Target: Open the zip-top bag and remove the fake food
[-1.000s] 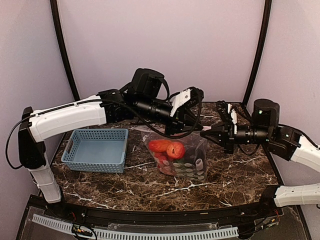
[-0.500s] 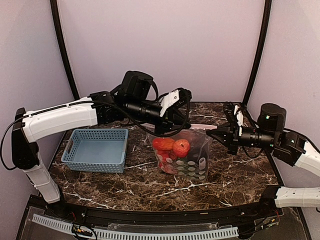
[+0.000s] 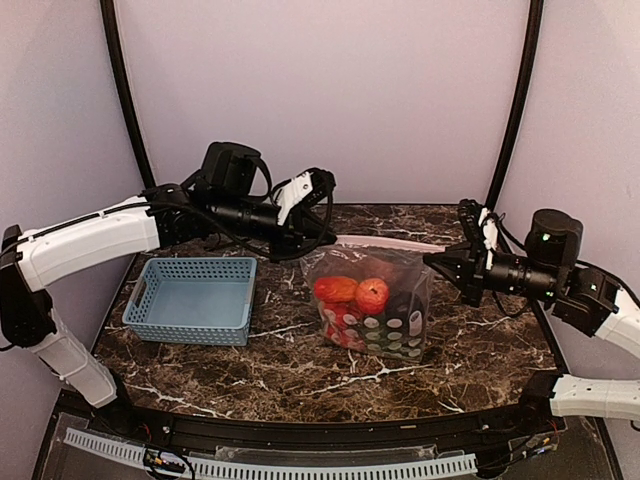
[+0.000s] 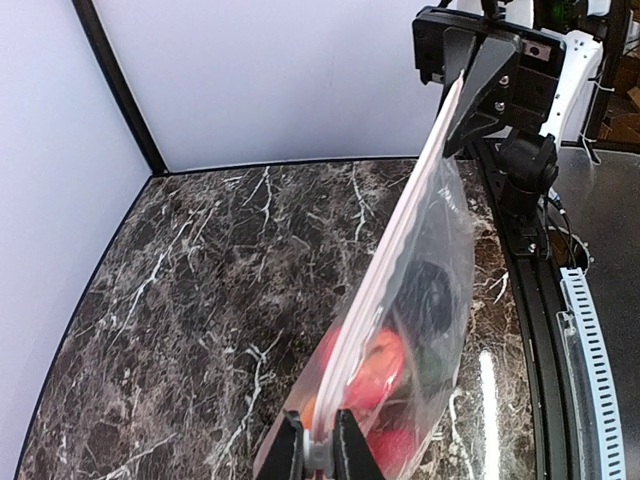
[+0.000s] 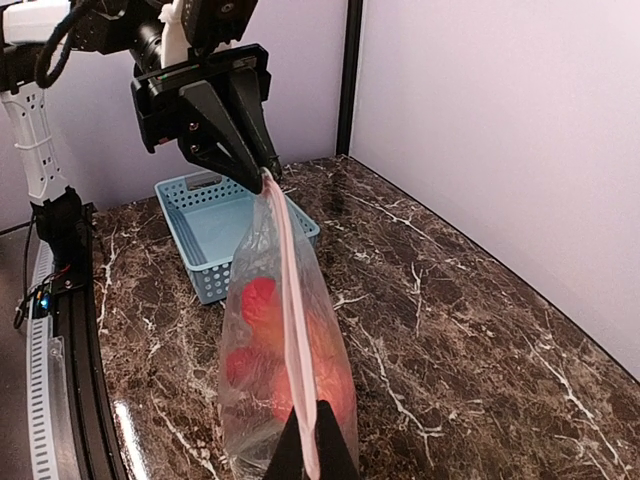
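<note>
Between my two pincers the zip strip point(image 3: 385, 243) runs taut, like a line. The left gripper point(image 4: 320, 450) is clamped on one end of that pale band, and the right gripper point(image 5: 308, 440) is pinched tight on the other end, jaws together with only the plastic between them. Below the strip hangs the zip-top bag point(image 3: 400, 290), clear and crinkled, its bottom seemingly resting on the table near the middle. The fake food point(image 3: 355, 300) sits bunched low inside: red and orange pieces on top, more red ones beneath, a dark piece beside them on the right.

From both wrist views the strip reads as one flat, sealed band, so I judge the bag unopened. My worry is that each grip holds both lips at once. Pulling the ends apart would only stretch the seal, and the thin plastic could slip out of a jaw or tear at the corner. If one end lets go, the weighted bag would swing and slump.

Left of the bag, well apart, stands a light-blue basket point(image 3: 195, 262). The table point(image 3: 300, 375) is dark marble with white veins, enclosed by pale lilac walls point(image 3: 330, 90) and black corner posts point(image 3: 125, 100).
</note>
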`<action>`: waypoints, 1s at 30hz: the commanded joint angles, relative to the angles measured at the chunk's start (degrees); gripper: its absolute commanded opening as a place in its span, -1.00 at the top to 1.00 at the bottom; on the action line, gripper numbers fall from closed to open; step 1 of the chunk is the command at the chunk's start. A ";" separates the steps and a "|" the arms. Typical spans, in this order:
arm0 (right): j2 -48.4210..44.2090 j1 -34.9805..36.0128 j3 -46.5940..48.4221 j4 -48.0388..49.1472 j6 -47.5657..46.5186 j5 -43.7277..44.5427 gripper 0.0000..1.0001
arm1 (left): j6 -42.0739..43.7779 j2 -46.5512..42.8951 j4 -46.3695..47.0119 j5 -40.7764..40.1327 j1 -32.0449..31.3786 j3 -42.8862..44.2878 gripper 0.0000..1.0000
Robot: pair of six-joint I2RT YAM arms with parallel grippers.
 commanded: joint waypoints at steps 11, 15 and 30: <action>-2.82 -2.37 -0.10 0.45 1.08 4.89 1.00 | -0.83 -8.16 -6.38 -4.62 9.14 -6.92 0.91; -2.66 -2.82 -0.02 0.40 1.28 4.44 1.00 | -0.70 -8.74 -7.58 -4.50 10.63 -7.27 0.91; 5.18 -3.08 2.35 1.75 0.38 -12.27 1.00 | -1.10 -11.17 -3.66 5.05 8.53 -7.72 -0.33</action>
